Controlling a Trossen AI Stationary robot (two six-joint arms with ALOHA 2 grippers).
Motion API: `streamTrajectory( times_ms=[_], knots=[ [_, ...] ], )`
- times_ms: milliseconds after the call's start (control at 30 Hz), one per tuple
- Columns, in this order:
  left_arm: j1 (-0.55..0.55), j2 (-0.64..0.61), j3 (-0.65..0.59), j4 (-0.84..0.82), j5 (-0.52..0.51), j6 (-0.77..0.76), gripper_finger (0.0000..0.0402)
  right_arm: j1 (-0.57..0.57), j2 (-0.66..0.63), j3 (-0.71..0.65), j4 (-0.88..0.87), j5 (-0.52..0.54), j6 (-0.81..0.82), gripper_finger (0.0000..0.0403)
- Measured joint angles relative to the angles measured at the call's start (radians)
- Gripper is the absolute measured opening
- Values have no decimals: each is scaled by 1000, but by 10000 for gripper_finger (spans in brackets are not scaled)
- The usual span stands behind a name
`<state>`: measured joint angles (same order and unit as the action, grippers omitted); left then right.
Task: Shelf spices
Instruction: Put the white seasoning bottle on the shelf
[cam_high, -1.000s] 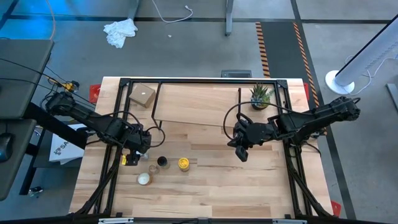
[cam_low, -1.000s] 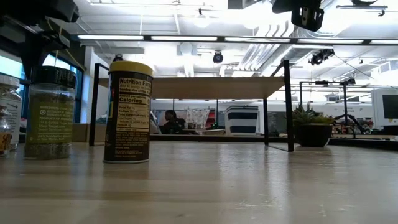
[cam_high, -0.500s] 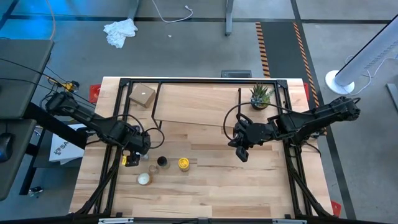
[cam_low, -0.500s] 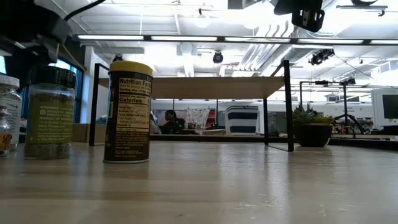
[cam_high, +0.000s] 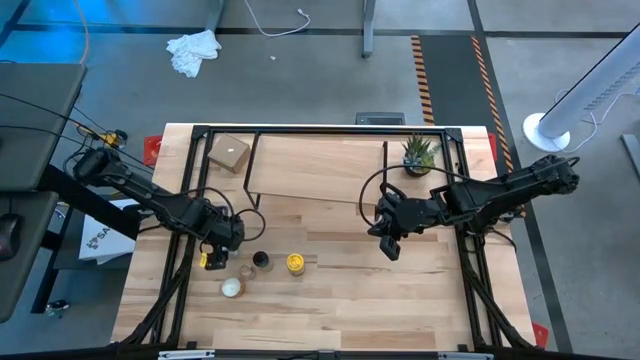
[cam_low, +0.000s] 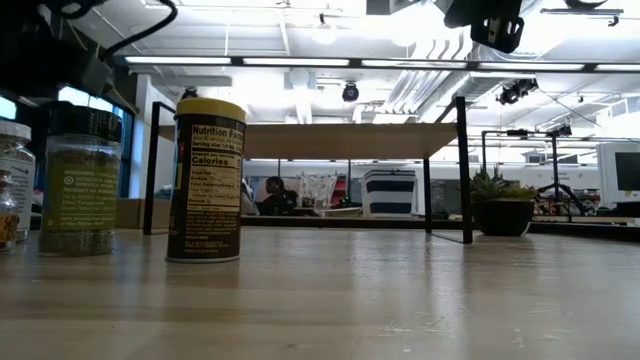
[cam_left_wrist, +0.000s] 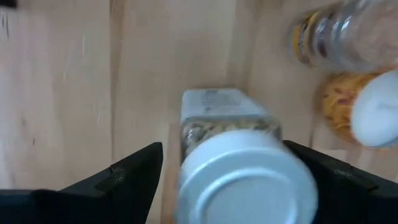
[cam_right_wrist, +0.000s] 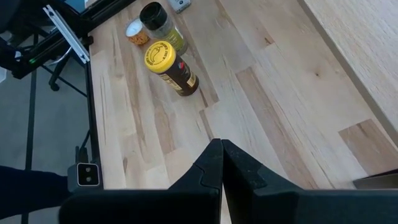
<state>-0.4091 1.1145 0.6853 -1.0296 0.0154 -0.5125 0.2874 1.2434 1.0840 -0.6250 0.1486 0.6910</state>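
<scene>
Left end effector (cam_left_wrist: 230, 180) over the spice jars
My left fingers sit wide around the silver-lidded jar (cam_left_wrist: 239, 165); right end effector (cam_right_wrist: 221, 163) pinched narrow, yellow-lidded jar (cam_right_wrist: 170, 67) well ahead.

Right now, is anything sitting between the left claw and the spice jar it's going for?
Nothing visible is in the way. In the left wrist view the left claw is open, with the pale-lidded jar directly between its fingers. Two other jars stand off to one side, outside the gap.
</scene>
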Motion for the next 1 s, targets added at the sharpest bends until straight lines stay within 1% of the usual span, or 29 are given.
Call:
streamTrajectory(
  times_ms=[67,200,300,433,700,767,900,1000],
  knots=[
    [-1,0,0,35,-11,0,319,0,0,0,-1,0,0,0],
    [-12,7,-14,97,-65,-6,317,0,0,0,-4,0,0,0],
    [-20,26,-27,97,-47,-42,311,0,0,0,-7,0,2,0],
    [-38,43,-27,96,-38,-49,297,0,0,0,-8,3,6,0],
    [-72,74,-26,101,-45,-60,271,0,0,0,-7,3,6,0],
    [-76,82,-26,102,-47,-60,255,0,0,0,-8,3,6,0],
    [-83,83,-18,92,-33,-63,188,0,0,0,-8,3,7,0],
    [-83,83,36,48,-16,-63,187,0,0,0,-8,3,3,0]
  ],
)
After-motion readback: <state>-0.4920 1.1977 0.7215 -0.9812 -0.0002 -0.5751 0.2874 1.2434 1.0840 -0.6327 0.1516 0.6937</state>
